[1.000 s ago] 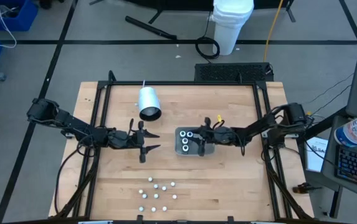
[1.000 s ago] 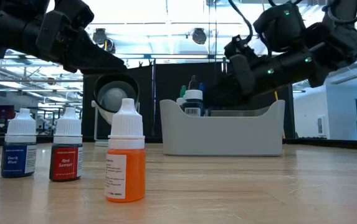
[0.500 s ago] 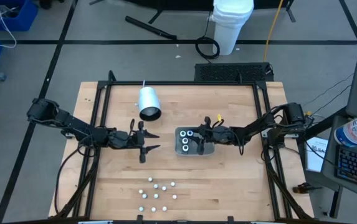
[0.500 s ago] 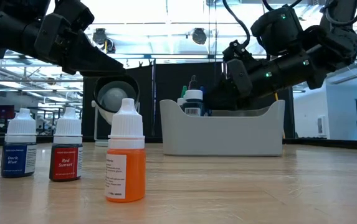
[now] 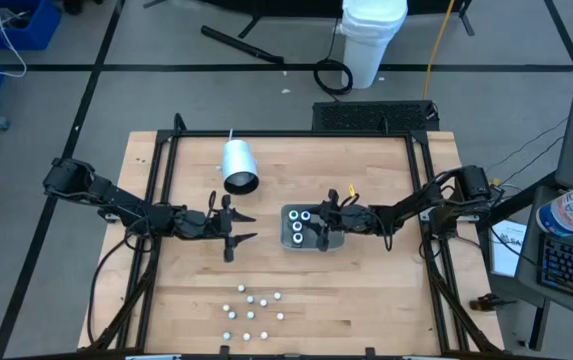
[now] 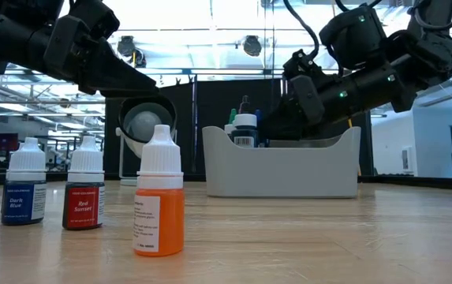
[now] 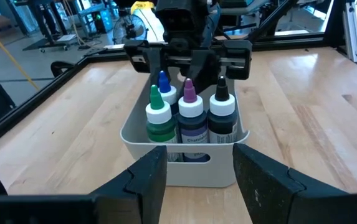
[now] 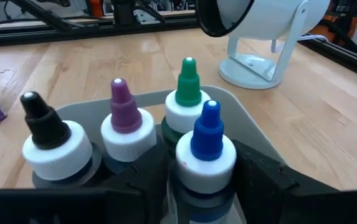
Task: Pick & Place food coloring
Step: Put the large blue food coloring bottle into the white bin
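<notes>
Now right gripper [image 8: 206, 180] straddles blue-tipped white-capped bottle [image 8: 206, 152] in grey plastic tray [image 7: 184, 163], fingers parted, releasing; next: lift clear; left gripper [image 7: 194, 174] spread, waiting left of tray.

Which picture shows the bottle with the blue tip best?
The right wrist view: the blue-tipped bottle sits closest, between the right gripper's open fingers. The left wrist view shows it behind other bottles in the grey tray. The high and low views don't show it clearly.
</notes>
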Motion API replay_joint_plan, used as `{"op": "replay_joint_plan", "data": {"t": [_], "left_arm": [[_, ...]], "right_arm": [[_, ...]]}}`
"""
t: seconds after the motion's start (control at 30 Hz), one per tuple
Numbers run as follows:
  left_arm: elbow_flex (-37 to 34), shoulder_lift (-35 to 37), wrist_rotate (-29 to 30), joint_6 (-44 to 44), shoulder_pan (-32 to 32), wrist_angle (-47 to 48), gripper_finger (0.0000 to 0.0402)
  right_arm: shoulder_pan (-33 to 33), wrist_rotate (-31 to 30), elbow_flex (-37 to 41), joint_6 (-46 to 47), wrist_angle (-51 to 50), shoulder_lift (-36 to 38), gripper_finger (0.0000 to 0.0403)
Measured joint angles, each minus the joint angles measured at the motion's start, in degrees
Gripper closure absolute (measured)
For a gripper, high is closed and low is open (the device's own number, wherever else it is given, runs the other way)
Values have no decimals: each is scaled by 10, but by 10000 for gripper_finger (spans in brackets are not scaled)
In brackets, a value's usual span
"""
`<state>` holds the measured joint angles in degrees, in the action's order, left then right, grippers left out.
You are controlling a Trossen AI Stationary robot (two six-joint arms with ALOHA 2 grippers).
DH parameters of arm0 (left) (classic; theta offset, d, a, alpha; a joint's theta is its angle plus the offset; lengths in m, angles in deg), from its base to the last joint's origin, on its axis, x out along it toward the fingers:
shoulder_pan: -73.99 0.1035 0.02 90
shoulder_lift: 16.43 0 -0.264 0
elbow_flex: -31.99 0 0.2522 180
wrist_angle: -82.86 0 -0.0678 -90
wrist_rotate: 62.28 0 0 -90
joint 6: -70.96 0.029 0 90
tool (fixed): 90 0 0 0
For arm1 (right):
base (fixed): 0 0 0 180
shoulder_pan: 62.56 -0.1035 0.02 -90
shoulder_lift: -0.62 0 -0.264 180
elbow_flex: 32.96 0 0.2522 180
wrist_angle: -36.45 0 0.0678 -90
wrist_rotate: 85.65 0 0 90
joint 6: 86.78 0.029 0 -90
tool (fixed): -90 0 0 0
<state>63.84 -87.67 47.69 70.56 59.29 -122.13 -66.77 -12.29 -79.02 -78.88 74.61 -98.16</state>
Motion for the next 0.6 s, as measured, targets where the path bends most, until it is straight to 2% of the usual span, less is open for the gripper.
{"op": "replay_joint_plan", "data": {"t": [0.27, 0.6], "left_arm": [[0, 0, 0, -1, 0, 9, 213], [0, 0, -2, 1, 0, 16, 213]], "right_arm": [[0, 0, 0, 0, -3, 0, 210], [0, 2, 0, 1, -9, 0, 199]]}}
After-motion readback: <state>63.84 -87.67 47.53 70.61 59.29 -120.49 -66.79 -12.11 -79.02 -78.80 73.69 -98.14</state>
